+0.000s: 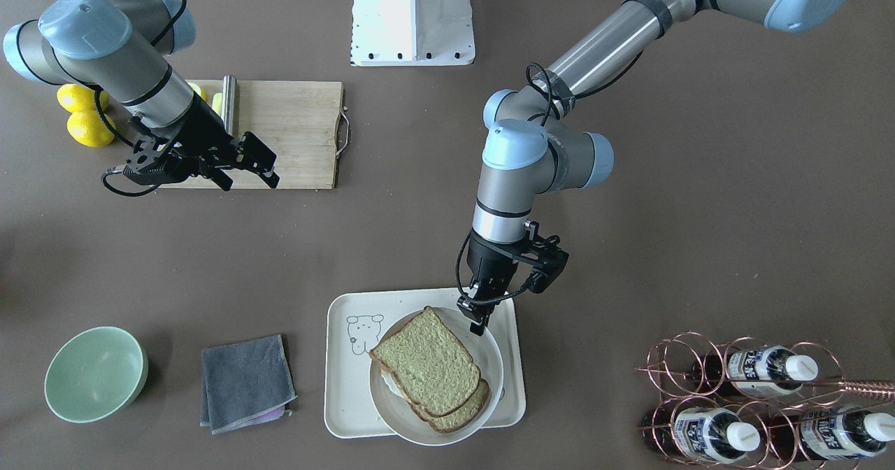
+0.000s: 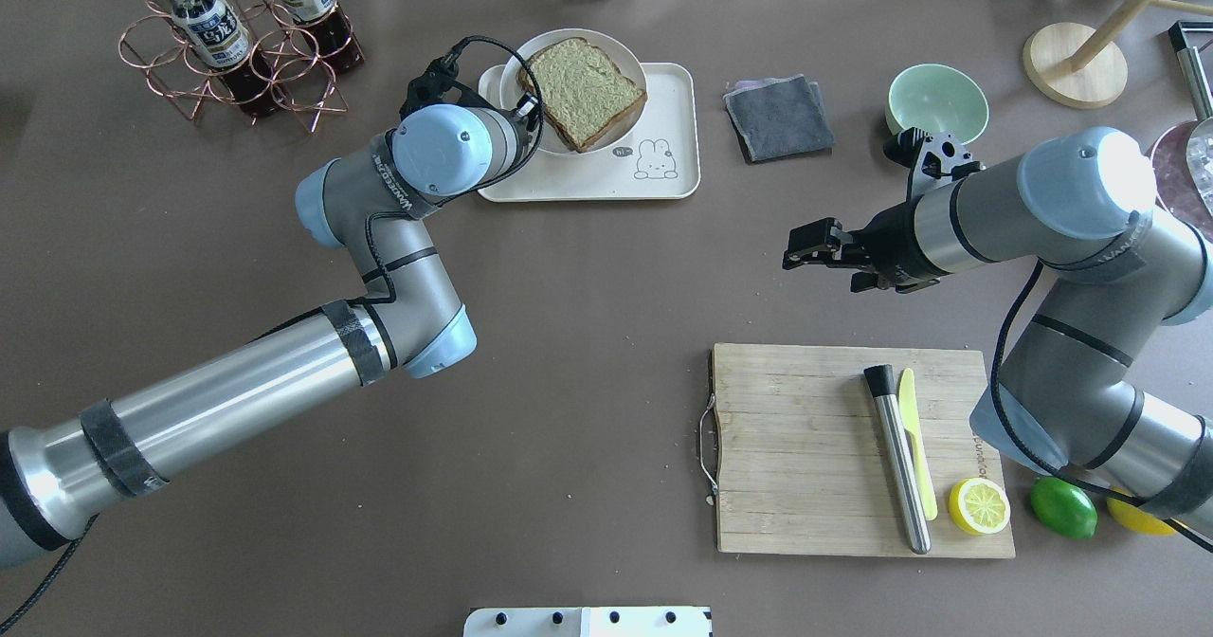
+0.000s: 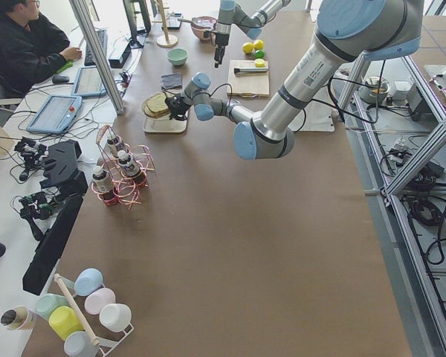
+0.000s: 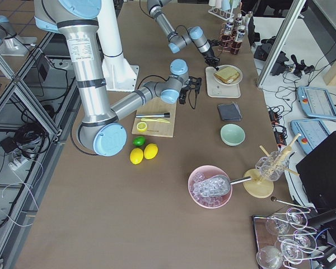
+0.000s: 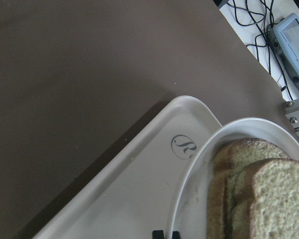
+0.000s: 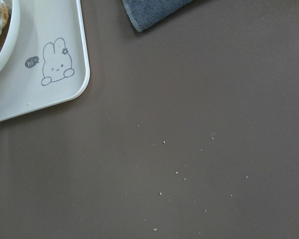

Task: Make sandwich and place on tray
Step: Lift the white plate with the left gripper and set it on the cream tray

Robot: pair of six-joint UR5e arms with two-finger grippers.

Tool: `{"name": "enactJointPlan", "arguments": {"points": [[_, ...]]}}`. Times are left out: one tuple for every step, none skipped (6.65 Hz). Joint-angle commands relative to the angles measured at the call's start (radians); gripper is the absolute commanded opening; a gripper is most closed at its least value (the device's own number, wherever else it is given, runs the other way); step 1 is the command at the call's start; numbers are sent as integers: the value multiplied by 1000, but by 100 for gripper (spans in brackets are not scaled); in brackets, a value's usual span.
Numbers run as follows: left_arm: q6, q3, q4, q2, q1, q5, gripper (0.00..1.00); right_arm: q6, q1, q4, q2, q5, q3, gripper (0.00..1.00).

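**Left gripper (image 5: 166, 234) nipping the rim of the round white plate (image 1: 495, 358)**

Seen from the left wrist, its two black fingertips (image 5: 158, 234) stand only a narrow slit apart. The plate's rim runs into that slit, so the hold is on the rim and on nothing else. Just past those fingertips, inward across the plate, lies the sandwich (image 1: 426, 361). It is two square slices of pale tan bread with dark brown crusts, the upper one shifted off the lower so that both crusts show. What lies between the slices cannot be made out. Under fingertips and plate sits the large cream rectangular tray with rounded corners (image 1: 344, 403). The plate is held just above it, and the side farthest from the fingers overhangs the tray's edge a little.

The right gripper (image 1: 248, 178) hangs above the brown table (image 2: 569, 334) with its fingers spread wide and nothing between them. The tray is well apart from them. On the robot's side of these fingers lies a wooden cutting board (image 2: 805, 447) bearing a steel rod (image 2: 900, 471), a yellow plastic knife (image 2: 915, 443) and a half lemon (image 2: 979, 506). Beyond the fingers lie a folded grey cloth (image 2: 779, 118) and a pale green bowl (image 2: 936, 101).
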Motion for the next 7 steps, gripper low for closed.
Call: {"name": "enactJointPlan", "arguments": {"points": [[5,1,3,-6,13,1,0,-5,3,0,0,1,-4,99],[61,1,3,1,13,1,0,-5,3,0,0,1,-4,99],[69,1,3,3,12,3,45,-5,3,0,0,0,-4,99],[66,0,3,3,10,3,55,-3,3,0,0,0,-2,99],[68,-6,3,3,6,0,56,-3,3,0,0,0,-2,99],[69,-11,3,3,-8,-19,54,-5,5,0,0,1,-2,99],[73,-50,3,21,-36,-74,54,-5,11,0,2,4,-2,99]]}}
